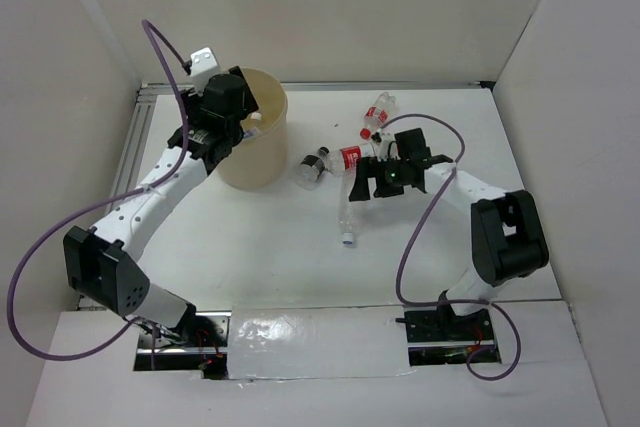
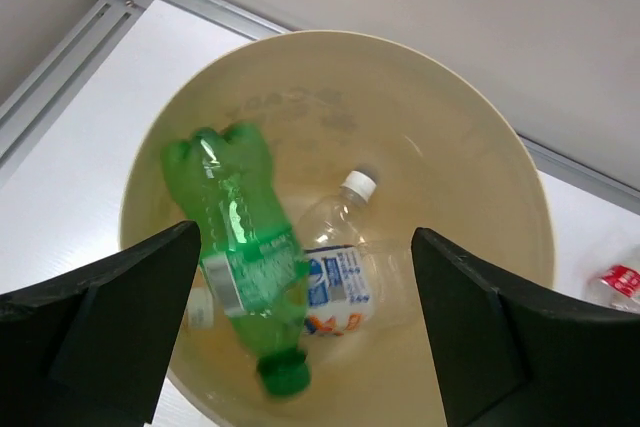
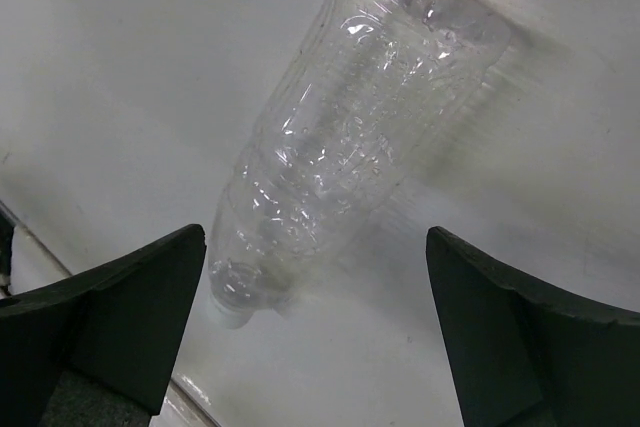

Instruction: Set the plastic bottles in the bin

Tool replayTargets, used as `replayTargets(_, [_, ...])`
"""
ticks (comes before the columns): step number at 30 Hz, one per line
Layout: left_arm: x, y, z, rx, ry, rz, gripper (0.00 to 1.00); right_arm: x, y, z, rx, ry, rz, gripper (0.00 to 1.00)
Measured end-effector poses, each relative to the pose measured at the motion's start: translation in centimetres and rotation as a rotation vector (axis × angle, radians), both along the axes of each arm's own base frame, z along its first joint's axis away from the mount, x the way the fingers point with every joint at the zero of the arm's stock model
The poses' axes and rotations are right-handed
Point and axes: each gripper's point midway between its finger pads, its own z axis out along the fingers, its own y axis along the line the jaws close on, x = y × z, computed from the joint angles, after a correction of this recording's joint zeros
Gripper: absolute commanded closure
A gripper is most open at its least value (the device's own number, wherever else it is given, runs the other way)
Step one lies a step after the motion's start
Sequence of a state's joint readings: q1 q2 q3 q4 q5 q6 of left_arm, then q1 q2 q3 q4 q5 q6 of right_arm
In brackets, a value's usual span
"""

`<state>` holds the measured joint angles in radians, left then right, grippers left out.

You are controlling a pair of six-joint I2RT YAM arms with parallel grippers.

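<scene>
The tan bin stands at the back left. My left gripper hovers over its rim, open and empty. In the left wrist view the gripper looks into the bin. Inside lie a blurred green bottle and a clear bottle with a white cap and blue label. My right gripper is open just above a clear unlabelled bottle lying on the table. In the right wrist view that bottle lies ahead of the open gripper, untouched.
A dark-capped bottle lies right of the bin. A red-labelled bottle lies beside the right gripper, and another lies farther back. One red label shows at the left wrist view's right edge. Walls enclose the white table.
</scene>
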<state>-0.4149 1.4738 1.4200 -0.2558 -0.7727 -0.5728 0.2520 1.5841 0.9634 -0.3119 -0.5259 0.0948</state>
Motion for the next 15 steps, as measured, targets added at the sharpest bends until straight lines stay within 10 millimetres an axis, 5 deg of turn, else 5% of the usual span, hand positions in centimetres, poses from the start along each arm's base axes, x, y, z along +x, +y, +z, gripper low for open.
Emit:
replayTargets(7, [-3.9, -5.0, 3.5, 0.049, -0.073, -0.223, 0.0, 1.4, 1.5, -3.5, -0.066, 0.075, -0.045, 0.0])
replayTargets(9, [-8.2, -8.2, 3.9, 0.063, -0.108, -0.391, 0.0, 2.1, 1.8, -4.5, -0.076, 0.092, -0.063, 0.0])
replayTargets(12, [-12.4, -11.3, 1.8, 0.085, -0.109, -0.573, 0.0, 3.5, 2.0, -4.4, -0.086, 0.061, -0.087, 0.17])
replayTargets(15, [-15.5, -13.7, -3.1, 0.122, -0.037, -0.69, 0.0, 3.6, 2.6, -4.7, -0.088, 0.056, -0.081, 0.43])
